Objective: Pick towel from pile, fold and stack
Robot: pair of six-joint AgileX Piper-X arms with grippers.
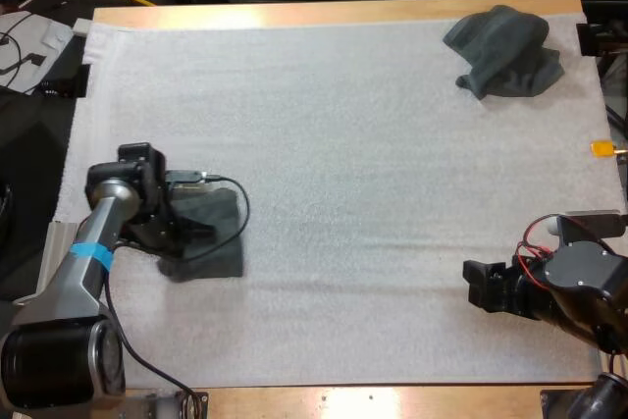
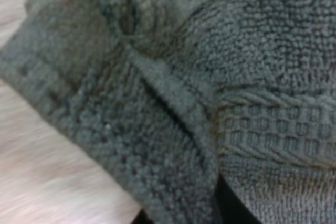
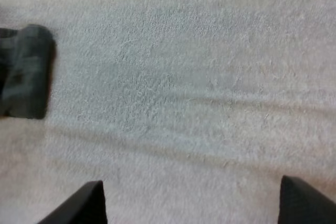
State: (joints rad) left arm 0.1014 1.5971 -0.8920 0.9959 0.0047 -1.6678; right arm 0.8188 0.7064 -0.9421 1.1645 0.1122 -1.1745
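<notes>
Crumpled towel [image 1: 502, 51]: far right corner of bench [image 1: 324, 15]; likely soft, light, limp; best pinched at a hem corner
Folded towel [image 1: 221, 242]: near left, under left end effector [image 1: 191, 230]; grip cannot tell
Right end effector [image 1: 476, 284]: spread, clear

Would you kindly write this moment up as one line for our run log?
left tool: on folded towel | right tool: open over bare mat | crumpled towel: far right of mat, untouched
</notes>
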